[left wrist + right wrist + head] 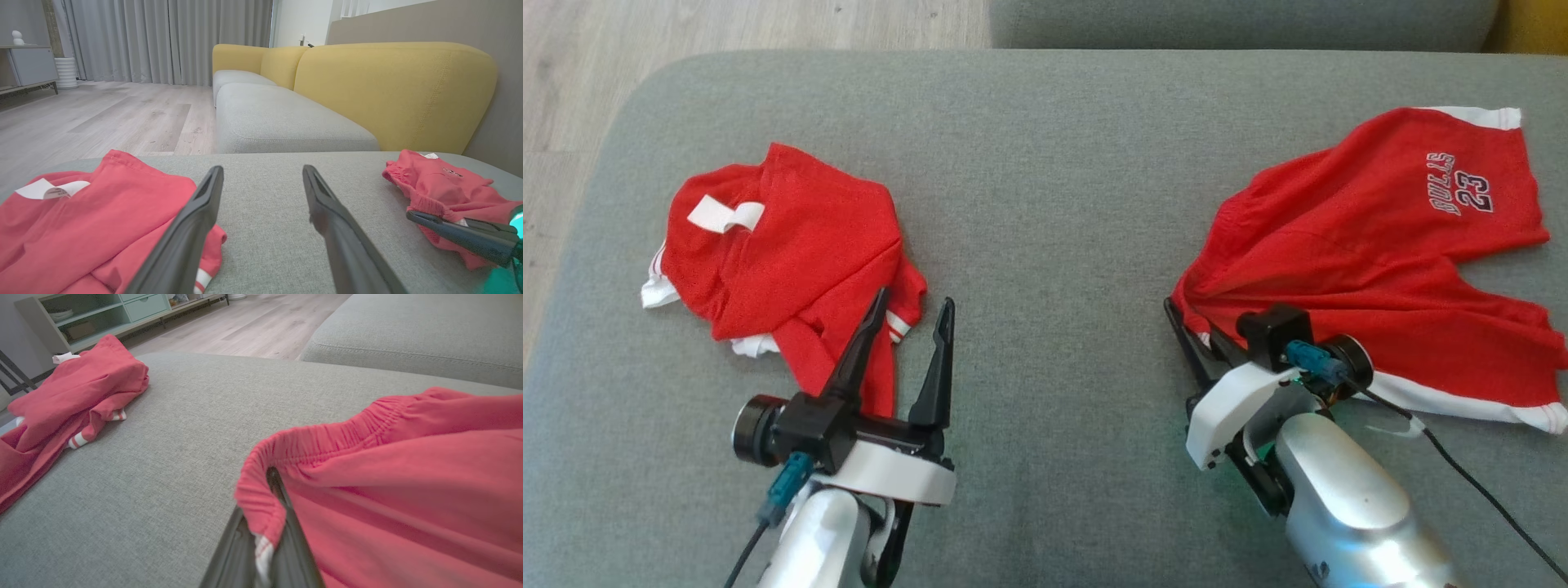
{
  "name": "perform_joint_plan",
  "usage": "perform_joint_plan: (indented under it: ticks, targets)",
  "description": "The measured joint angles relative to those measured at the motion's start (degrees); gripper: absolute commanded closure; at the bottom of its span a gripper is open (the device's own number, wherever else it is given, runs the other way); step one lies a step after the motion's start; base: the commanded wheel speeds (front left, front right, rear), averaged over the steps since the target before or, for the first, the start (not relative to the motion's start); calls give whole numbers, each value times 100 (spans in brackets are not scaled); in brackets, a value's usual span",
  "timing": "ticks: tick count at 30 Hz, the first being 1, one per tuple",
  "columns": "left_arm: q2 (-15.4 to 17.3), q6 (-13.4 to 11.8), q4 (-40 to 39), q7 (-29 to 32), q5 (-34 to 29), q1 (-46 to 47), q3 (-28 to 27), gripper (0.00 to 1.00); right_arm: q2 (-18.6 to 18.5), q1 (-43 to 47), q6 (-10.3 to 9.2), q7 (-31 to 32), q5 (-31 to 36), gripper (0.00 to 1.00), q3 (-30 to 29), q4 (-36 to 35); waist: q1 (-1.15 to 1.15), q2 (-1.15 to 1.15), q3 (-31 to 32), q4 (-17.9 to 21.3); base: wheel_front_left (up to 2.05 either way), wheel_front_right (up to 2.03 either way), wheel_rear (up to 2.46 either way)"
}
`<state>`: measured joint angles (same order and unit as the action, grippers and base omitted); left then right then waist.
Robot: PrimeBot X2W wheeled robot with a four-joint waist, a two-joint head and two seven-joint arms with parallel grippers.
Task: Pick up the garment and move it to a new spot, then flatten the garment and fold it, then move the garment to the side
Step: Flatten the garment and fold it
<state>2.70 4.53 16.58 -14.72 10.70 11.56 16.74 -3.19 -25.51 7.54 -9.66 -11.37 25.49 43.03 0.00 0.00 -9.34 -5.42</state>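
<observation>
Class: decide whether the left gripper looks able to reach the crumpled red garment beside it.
Probably yes: the open left gripper sits at the edge of the crumpled red garment, with nothing between them.

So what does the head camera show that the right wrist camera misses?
Head view: the Bulls 23 print on the red shorts, and the open left gripper at the edge of the crumpled red garment. Right wrist view: a close look at the shorts' elastic waistband pinched in the shut right gripper, plus a shelf unit. Both: the two red garments on the grey cushion.
</observation>
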Motion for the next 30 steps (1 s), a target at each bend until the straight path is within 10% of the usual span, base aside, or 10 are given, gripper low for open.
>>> perform_joint_plan:
  ticks: [1,11,23,30]
  targets:
    - [0,-1,0,0,0,0,0,0,0,0,0,-1,7,0,15,0,0,0,7,5,0,0,0]
    - [0,-7,-12,0,0,-21,-51,0,1,62,0,-282,242,0,-770,-225,0,0,179,213,0,0,0]
    - [1,-3,-105,0,0,-148,-134,0,41,1535,0,-457,1143,0,-3565,-1761,-1,0,355,826,0,0,0]
    - [1,3,-44,0,-1,-139,-14,0,79,2154,0,-470,1143,0,-3753,-2165,-1,0,271,1027,0,0,0]
